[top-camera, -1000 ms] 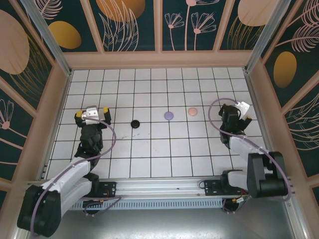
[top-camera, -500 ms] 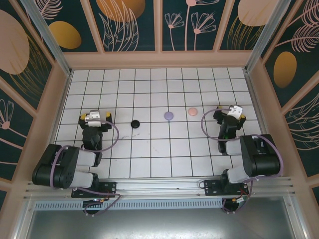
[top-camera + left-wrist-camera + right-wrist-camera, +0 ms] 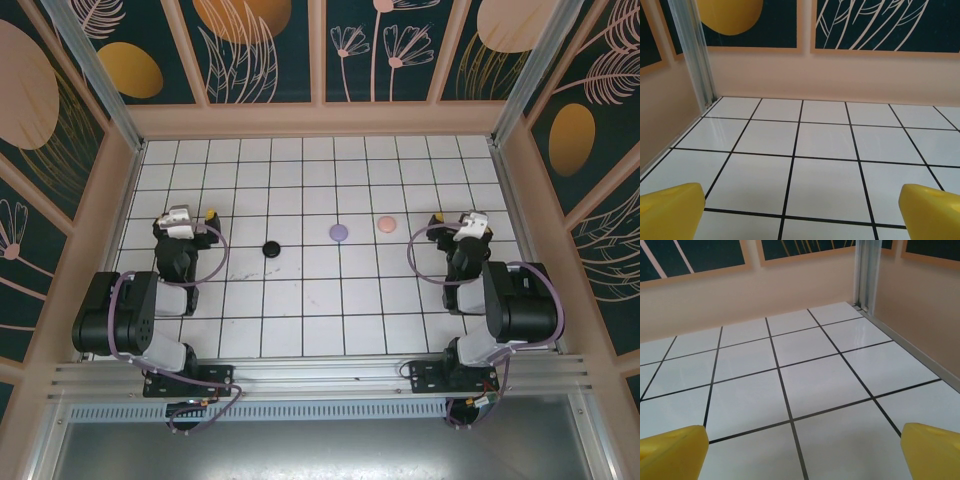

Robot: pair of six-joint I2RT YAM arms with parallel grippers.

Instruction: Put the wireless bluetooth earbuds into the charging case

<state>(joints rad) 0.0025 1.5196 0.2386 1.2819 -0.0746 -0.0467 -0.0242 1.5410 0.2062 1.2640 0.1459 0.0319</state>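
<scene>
Gaping empty, left tool (image 3: 185, 214) sits nearest the black case (image 3: 271, 248), right tool (image 3: 462, 216) nearest the pink case (image 3: 386, 224).

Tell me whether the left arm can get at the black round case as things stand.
Probably yes. The black case lies on bare tiles right of the left gripper, which is open and empty, with nothing between them. The folded arm would need to swing over.

Was a white bench (image 3: 300, 170), ruled into square tiles by black lines. Bore three small round cases lying flat in a loose row across the middle — black case (image 3: 271, 248), lilac case (image 3: 339, 232), pink case (image 3: 387, 224), left to right.
</scene>
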